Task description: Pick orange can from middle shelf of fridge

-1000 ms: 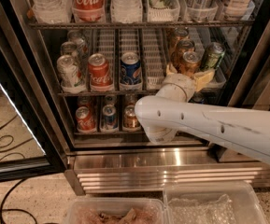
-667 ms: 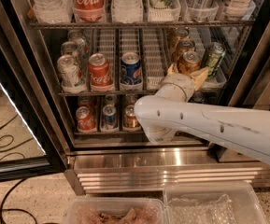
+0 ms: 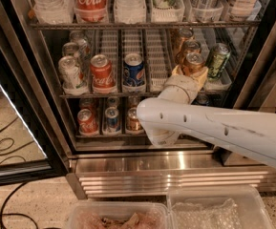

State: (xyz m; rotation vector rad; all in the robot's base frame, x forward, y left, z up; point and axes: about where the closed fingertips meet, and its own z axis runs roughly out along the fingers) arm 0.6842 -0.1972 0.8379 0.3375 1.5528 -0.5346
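Observation:
The fridge stands open in front of me. Its middle shelf carries white slotted can lanes. A row of three orange cans runs back along one lane right of centre; the front orange can stands upright at the shelf's front edge. My gripper reaches in at the base of this front can and hides its lower part. My white arm crosses the lower right of the view and covers part of the bottom shelf.
On the middle shelf stand a silver can, a red Coca-Cola can, a blue can and a green can. The bottom shelf holds more cans. The open door frame is at left. Plastic tubs lie below.
My gripper has closed further around the base of the front orange can. The cans have not moved.

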